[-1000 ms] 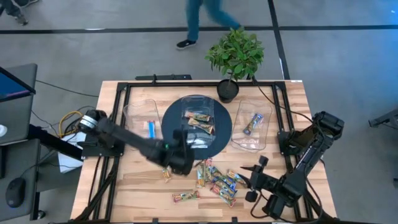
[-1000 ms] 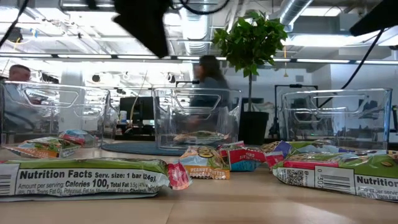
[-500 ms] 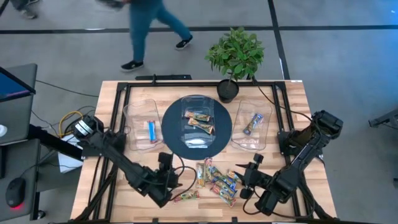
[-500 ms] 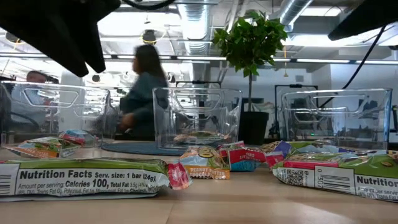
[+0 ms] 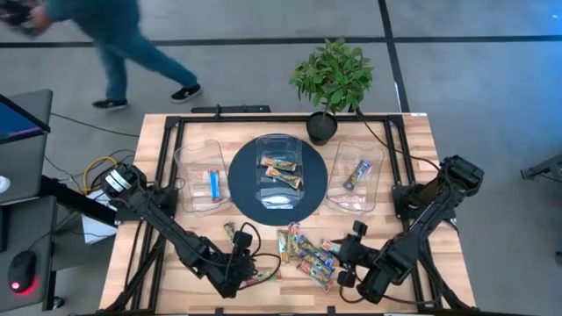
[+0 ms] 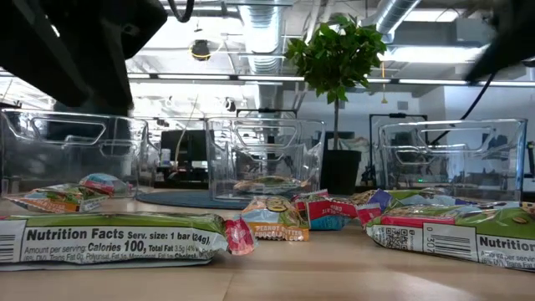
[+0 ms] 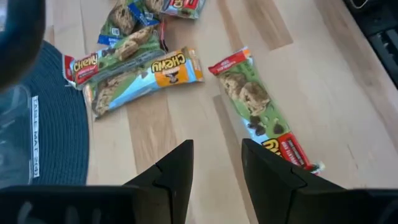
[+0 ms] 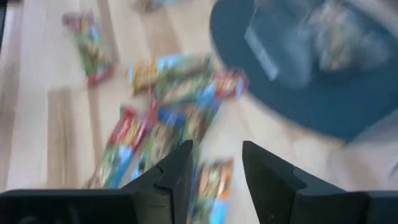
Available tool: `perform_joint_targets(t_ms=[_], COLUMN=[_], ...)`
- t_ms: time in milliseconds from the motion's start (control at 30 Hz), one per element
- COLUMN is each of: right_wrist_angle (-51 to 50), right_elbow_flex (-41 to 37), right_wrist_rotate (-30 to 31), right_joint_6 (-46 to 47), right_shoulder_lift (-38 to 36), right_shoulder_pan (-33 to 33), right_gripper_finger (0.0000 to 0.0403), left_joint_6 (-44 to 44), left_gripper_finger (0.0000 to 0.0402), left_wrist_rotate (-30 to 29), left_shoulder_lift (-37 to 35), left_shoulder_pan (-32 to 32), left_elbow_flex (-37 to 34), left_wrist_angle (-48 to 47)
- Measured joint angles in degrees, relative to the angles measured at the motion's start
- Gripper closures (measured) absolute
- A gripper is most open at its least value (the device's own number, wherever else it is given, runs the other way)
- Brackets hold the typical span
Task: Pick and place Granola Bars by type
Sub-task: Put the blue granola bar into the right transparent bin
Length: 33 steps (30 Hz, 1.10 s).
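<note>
My left gripper (image 5: pixel 239 263) hovers low over the front of the tabletop (image 5: pixel 413 140), fingers apart with nothing between them, just beside a lone green-wrapped bar (image 7: pixel 260 107) that lies flat on the wood. My right gripper (image 5: pixel 349 254) sits at the front right, near the edge of the loose pile of Granola Bars (image 5: pixel 306 252); its fingers are also apart and empty.

The pile is spread on the bare wood in front of the round dark mat (image 5: pixel 241 175), the bars overlapping one another, with wrappers in green, orange, red and blue. A few more bars are already in the three clear tubs: a blue one in the left tub (image 5: pixel 186 158), a couple of brownish ones in the middle tub (image 5: pixel 279 140) on the mat, and one in the right tub (image 5: pixel 373 180).

A potted plant (image 5: pixel 332 77) stands at the far edge of the tabletop, and a person (image 5: pixel 105 44) is on the floor beyond it
</note>
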Motion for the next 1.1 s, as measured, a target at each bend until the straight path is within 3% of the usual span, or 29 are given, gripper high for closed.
perform_joint_targets(t_ms=[200,467,667,800,1100], right_wrist_angle=[2.53,4.01,17.7,26.3,25.55], right_elbow_flex=[-3.12,-4.03,-4.05,-4.01,-4.01], right_wrist_rotate=[-6.95,-6.33,-4.6,-7.05,-14.77], right_joint_6=[3.1,2.45,-9.01,-16.17,-9.05], right_shoulder_lift=[0.03,0.02,2.53,6.91,9.51], right_shoulder_pan=[0.25,1.31,0.6,-0.48,-3.67], right_gripper_finger=[0.0272,0.0272,0.0272,0.0272,0.0272], left_joint_6=[0.02,0.02,0.0,0.0,0.0], left_gripper_finger=[0.027,0.027,0.027,0.027,0.027], left_wrist_rotate=[-1.83,-2.96,-2.99,-3.04,-3.21], left_shoulder_lift=[0.09,0.09,0.1,0.11,0.11], left_shoulder_pan=[0.03,0.02,0.02,0.0,0.02], left_elbow_flex=[-0.61,-0.61,-0.61,-0.61,-0.61], left_wrist_angle=[1.4,1.29,1.29,1.75,1.77])
